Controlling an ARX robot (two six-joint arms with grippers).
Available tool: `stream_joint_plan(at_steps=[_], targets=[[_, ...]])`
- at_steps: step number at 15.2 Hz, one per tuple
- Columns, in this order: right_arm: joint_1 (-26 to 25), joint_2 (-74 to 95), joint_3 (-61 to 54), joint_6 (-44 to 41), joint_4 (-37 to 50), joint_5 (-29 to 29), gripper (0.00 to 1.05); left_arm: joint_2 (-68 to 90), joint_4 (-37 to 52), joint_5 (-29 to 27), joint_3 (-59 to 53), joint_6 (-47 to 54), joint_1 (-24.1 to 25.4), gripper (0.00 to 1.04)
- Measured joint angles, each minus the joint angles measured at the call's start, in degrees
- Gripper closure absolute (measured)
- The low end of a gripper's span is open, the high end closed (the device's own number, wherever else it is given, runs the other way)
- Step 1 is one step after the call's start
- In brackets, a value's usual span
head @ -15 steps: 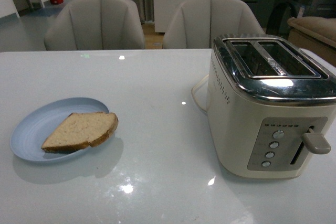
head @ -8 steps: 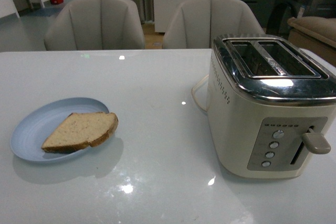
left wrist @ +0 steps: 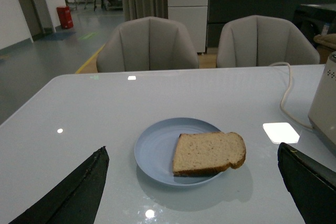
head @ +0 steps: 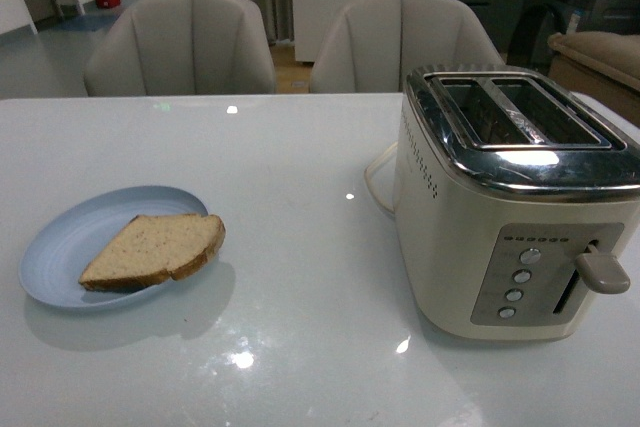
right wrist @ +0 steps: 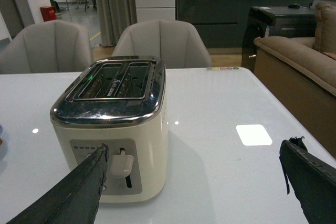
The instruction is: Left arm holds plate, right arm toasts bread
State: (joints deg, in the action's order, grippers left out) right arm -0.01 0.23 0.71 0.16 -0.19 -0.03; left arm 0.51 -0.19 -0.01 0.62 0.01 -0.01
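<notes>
The bread (head: 155, 249) is lying on the plate (head: 55, 247), one end overhanging the rim toward the toaster (head: 500, 217), well apart on the table (head: 300, 167). The left gripper (left wrist: 192, 148) is gaping wide before the plate, holding nothing; the right gripper (right wrist: 193, 145) is gaping wide before the toaster.

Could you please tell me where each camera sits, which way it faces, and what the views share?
Front view: on the body between the arms, facing across the table; plate with bread at left, toaster at right; no arm shows.
Left wrist view: on that wrist, facing plate and bread; left pincer open, both tips showing.
Right wrist view: on that wrist, facing the toaster; right pincer open, both tips showing.
Shared: front and left wrist both show plate and bread; all three show the toaster.
</notes>
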Motion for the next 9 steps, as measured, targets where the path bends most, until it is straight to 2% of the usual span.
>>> stream_joint_plan(at_steps=[4,5,6,9], targets=[[0.0,0.0,0.0,0.0,0.0,0.0,0.06,0.0,0.0,0.0,0.0,0.0,0.0,0.07],[0.0,0.0,0.0,0.0,0.0,0.0,0.06,0.42,-2.4,-1.18,0.55,-0.48,-0.48,0.07],[0.0,0.0,0.0,0.0,0.0,0.04,0.06,6.05,-11.85,-7.19,4.5,-4.96,-3.61,0.07],[0.0,0.0,0.0,0.0,0.02,0.0,0.06,8.02,-11.26,-10.01,8.59,-8.24,-5.9,0.07]])
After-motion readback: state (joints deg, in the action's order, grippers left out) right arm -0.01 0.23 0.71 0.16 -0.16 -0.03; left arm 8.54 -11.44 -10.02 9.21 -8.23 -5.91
